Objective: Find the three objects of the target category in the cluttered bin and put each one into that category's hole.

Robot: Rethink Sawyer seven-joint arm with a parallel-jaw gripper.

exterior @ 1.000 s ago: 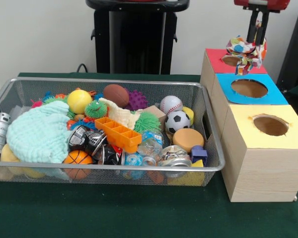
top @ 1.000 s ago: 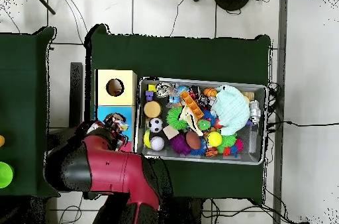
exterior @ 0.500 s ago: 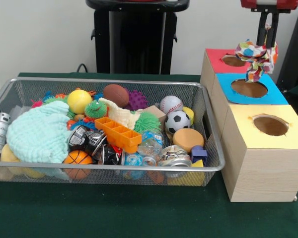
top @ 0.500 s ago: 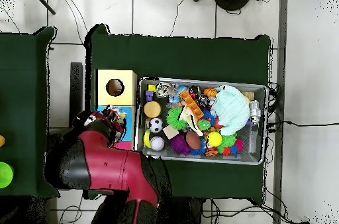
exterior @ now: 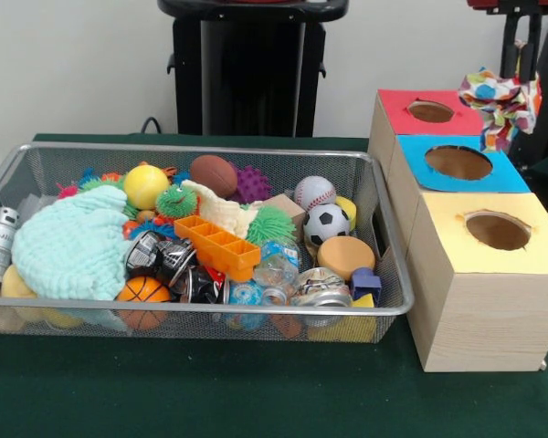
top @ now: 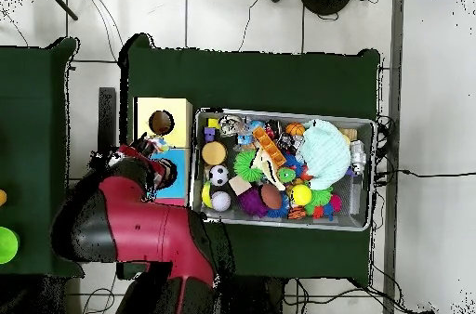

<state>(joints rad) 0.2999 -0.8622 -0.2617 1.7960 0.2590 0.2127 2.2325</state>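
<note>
A patchwork cloth (exterior: pixel 503 98) of many colours hangs from my gripper (exterior: pixel 519 66), which is shut on it at the top right of the front view. It hangs above where the blue-topped box and yellow-topped box meet, clear of their holes. The yellow-topped box (exterior: pixel 457 245) stands nearest the camera. In the overhead view my red arm (top: pixel 130 227) covers the red box, and a bit of the cloth (top: pixel 154 144) shows beside the yellow box (top: pixel 177 109). A mint knitted cloth (exterior: pixel 73 245) lies at the left of the wire bin (exterior: pixel 201 150).
The bin is packed with balls, spiky toys, an orange tray (exterior: pixel 217 245), crushed cans and blocks. A black stand (exterior: pixel 247 73) rises behind the bin. Dark equipment (exterior: pixel 543 100) stands right beside the boxes and the hanging cloth.
My gripper has carried the patchwork cloth to the right in the front view, from over the red box's hole to above where the blue and yellow boxes meet, and slightly up.
</note>
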